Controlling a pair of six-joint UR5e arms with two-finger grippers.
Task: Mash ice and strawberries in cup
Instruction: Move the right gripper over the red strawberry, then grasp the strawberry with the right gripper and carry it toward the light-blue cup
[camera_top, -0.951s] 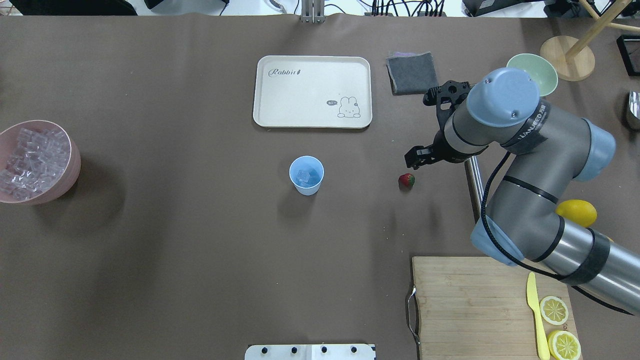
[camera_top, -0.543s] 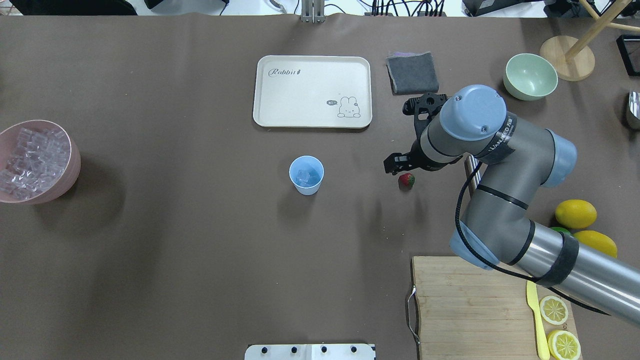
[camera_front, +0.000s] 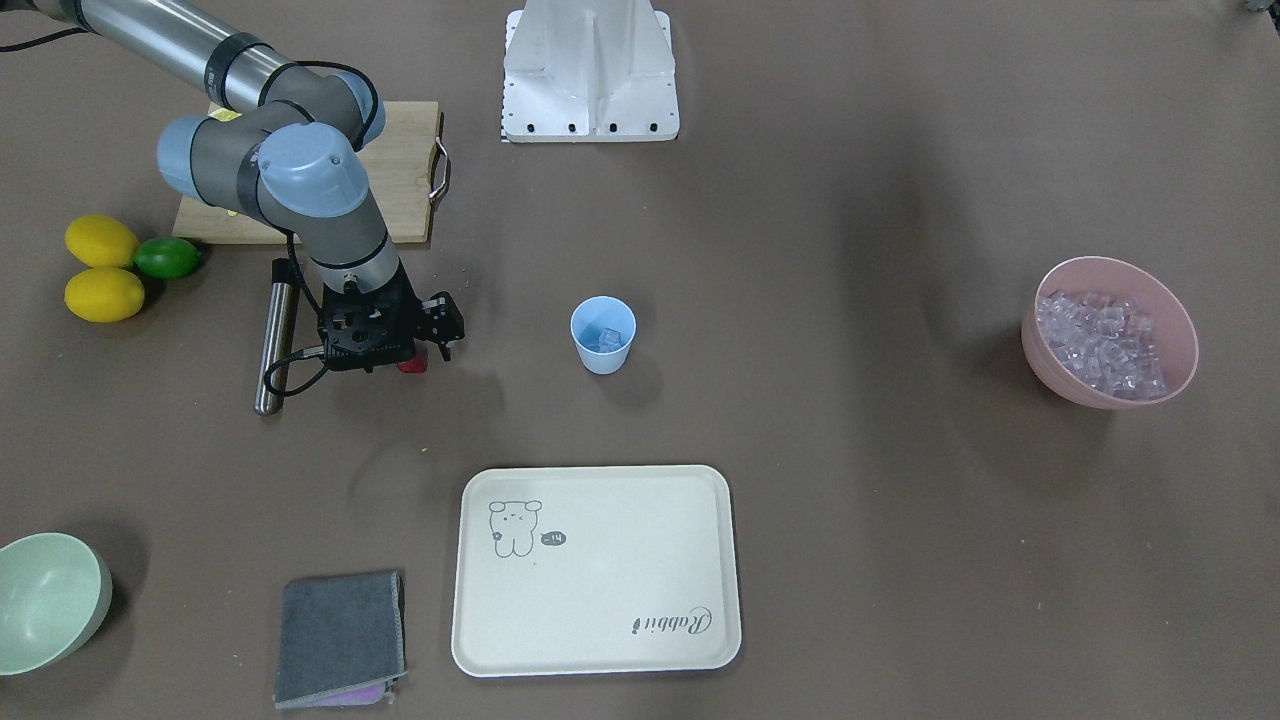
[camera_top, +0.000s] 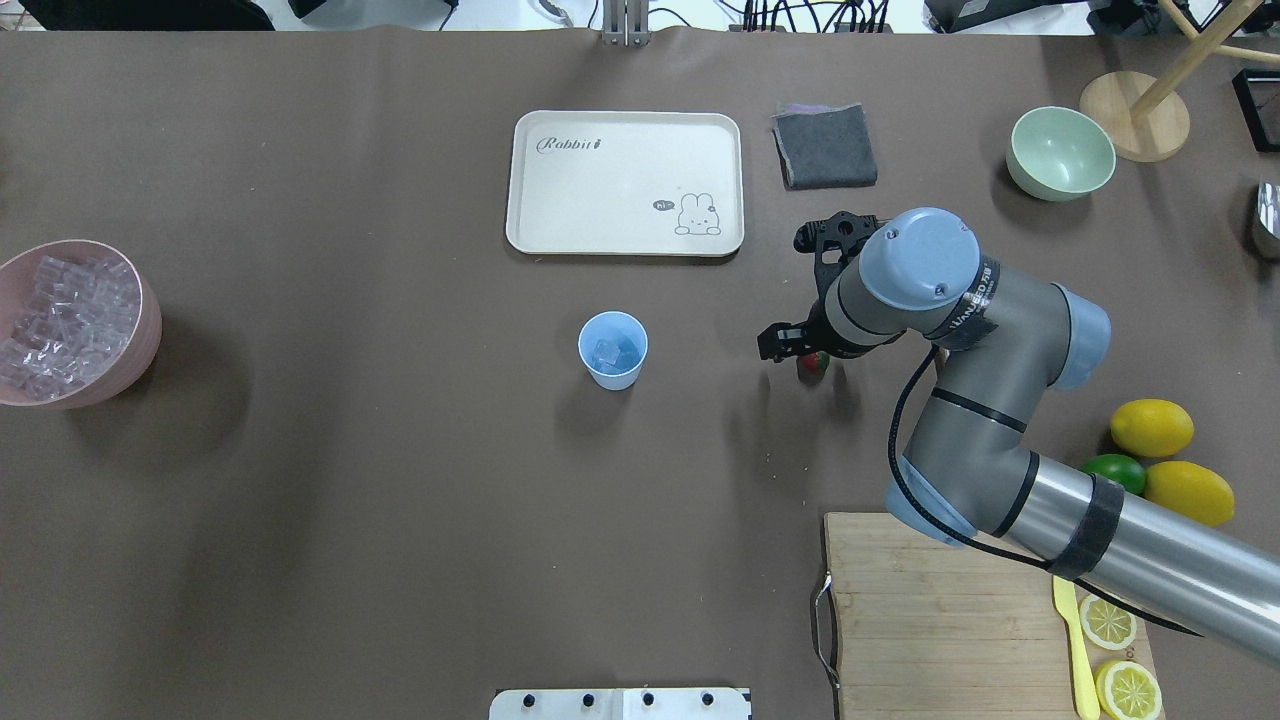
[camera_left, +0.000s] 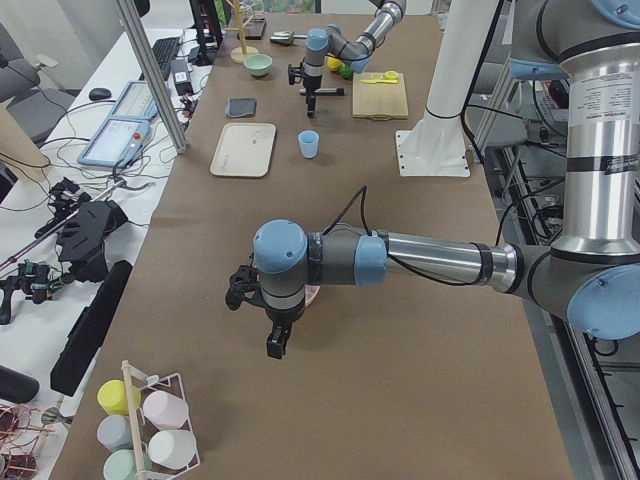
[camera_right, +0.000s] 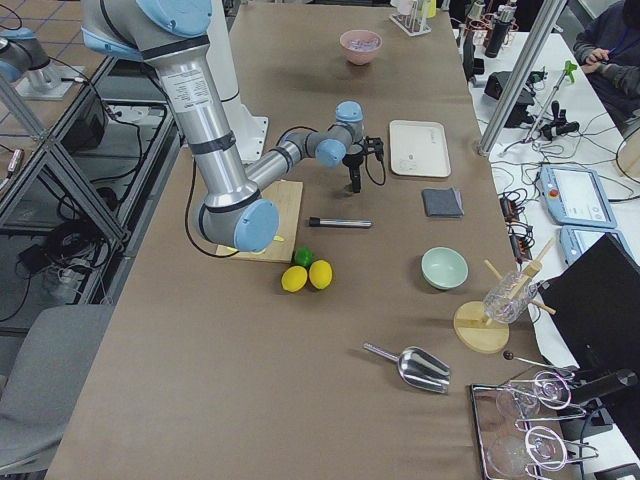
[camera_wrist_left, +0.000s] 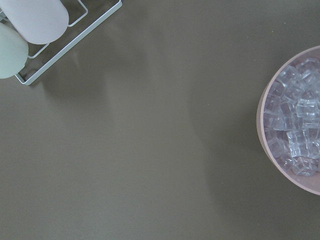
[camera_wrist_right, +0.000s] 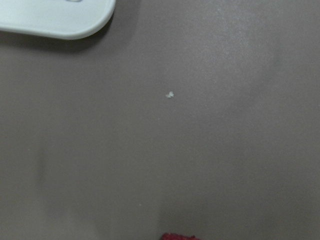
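strawberry (camera_top: 819, 368) mostly hidden beneath right gripper (camera_top: 806, 352), centre right; only a red sliver at right wrist view's bottom edge. jaws wide open. pink bowl (camera_top: 152, 330) cut by left edge.

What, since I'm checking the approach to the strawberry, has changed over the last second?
The right arm swung toward the cup, carrying the right gripper from beside the strawberry to directly over it, partly hiding it. The gripper is open and has not taken hold. The strawberry, the cup and the ice in it stayed where they were.
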